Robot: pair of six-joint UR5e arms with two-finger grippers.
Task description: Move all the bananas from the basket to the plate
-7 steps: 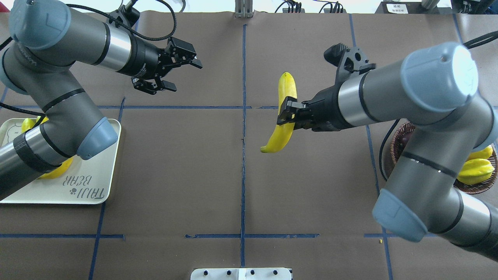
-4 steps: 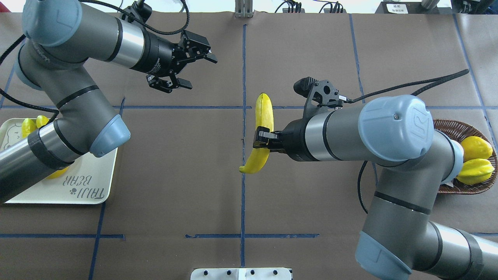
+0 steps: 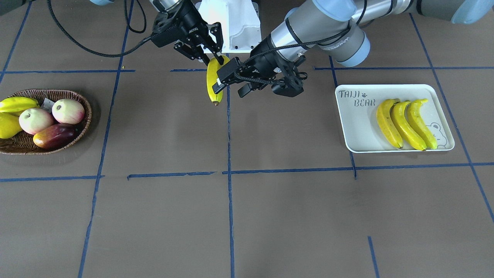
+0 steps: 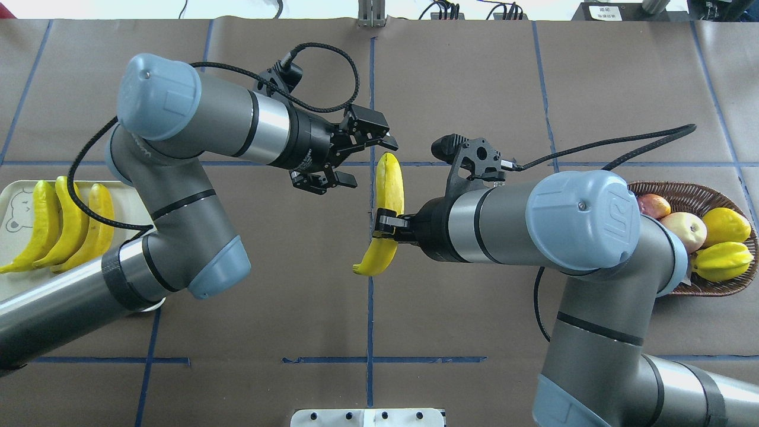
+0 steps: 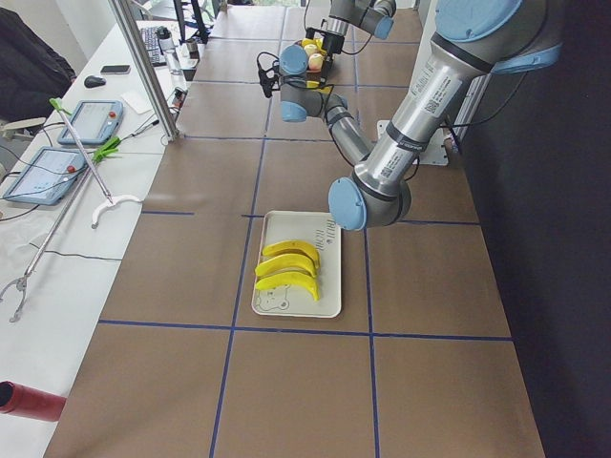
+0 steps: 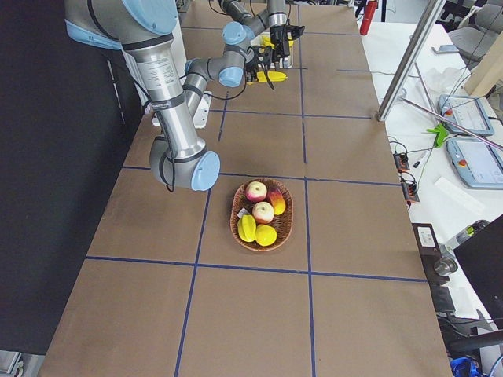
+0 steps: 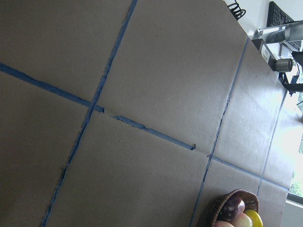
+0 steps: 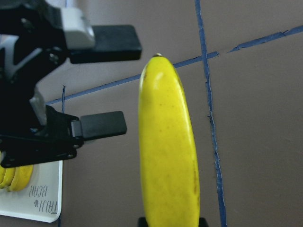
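While it hangs, glossy banana point(image 4: 390, 187) curves.

Printed "TAIJI BEAR" in one corner of the white plate point(image 3: 359, 127); stamped "UR" on the right arm's blue joint cap point(image 4: 584, 219).

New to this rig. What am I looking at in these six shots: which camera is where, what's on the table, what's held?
A robot with two arms, each ending in a two-finger gripper, works at a brown table. One camera looks down from behind it, one faces it across the table, two sit at the table's ends, one rides on each wrist. The right gripper is clamped on a banana above mid-table; the left gripper is open beside one end of it. Three bananas lie on the white plate. The wicker basket holds peaches, a mango and yellow fruit.
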